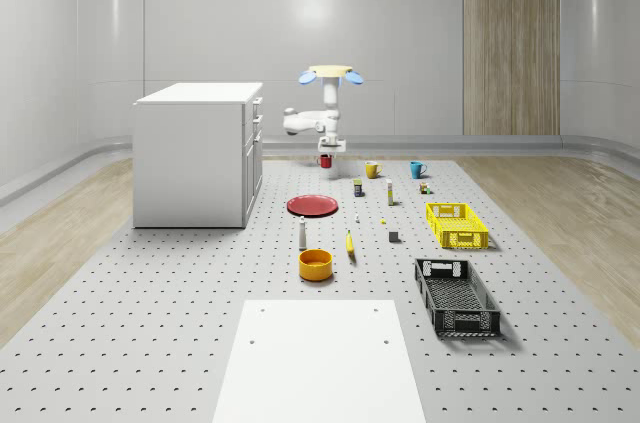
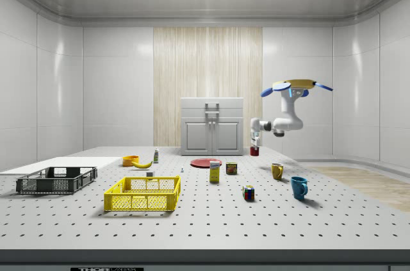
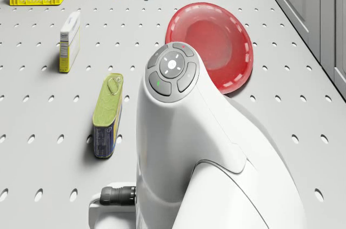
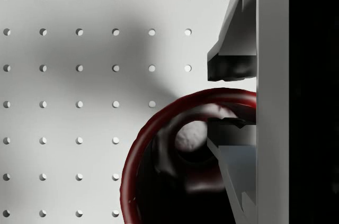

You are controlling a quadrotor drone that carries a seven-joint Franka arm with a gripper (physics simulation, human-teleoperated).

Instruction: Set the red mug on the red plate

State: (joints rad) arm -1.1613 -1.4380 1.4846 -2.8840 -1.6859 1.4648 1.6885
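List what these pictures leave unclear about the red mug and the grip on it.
- Red mug: its handle side is cut off by the wrist view's edge and covered by a finger.
- Gripper: one finger is outside the rim and one inside, but contact with the wall cannot be confirmed.
- Mug's base: too small in the whole-scene view to tell whether it rests on the table.
- Red plate: partly hidden by the arm in the drone view.

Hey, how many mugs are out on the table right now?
3. The red mug sits at the gripper, beneath the hovering drone. The yellow mug and the blue mug stand to the whole-scene view's right of it.
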